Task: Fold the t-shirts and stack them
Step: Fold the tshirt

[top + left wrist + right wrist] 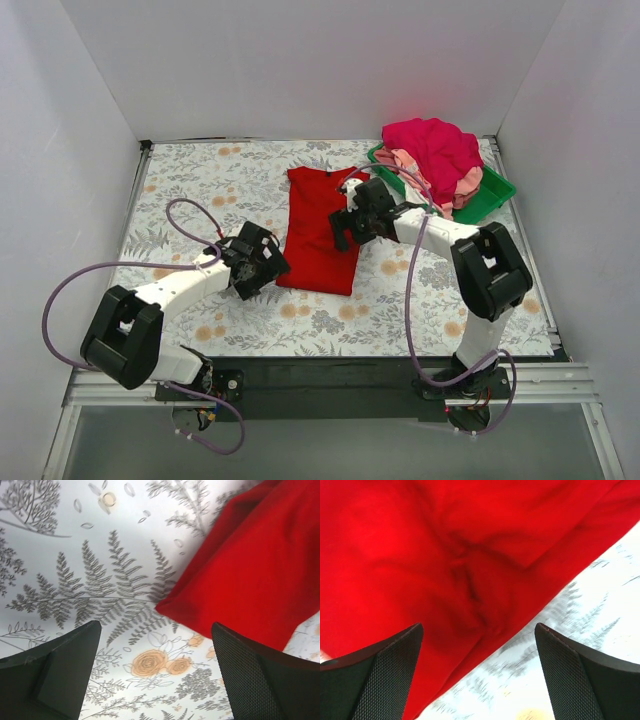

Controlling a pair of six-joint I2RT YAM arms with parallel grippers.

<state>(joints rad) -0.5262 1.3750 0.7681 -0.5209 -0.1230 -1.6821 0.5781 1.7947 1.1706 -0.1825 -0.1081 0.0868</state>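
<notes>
A bright red t-shirt (320,232) lies folded into a long strip in the middle of the table. My left gripper (262,262) is open and empty, just left of the shirt's near left corner (250,580). My right gripper (350,225) is open and empty over the shirt's right edge (445,570), the cloth wrinkled under it. A heap of magenta and light pink t-shirts (435,155) fills the green tray (495,195) at the back right.
The table has a flowered cloth (200,190). White walls close the left, back and right sides. The green tray stands at the back right corner, close behind my right arm. A purple cable (190,215) loops over the left arm.
</notes>
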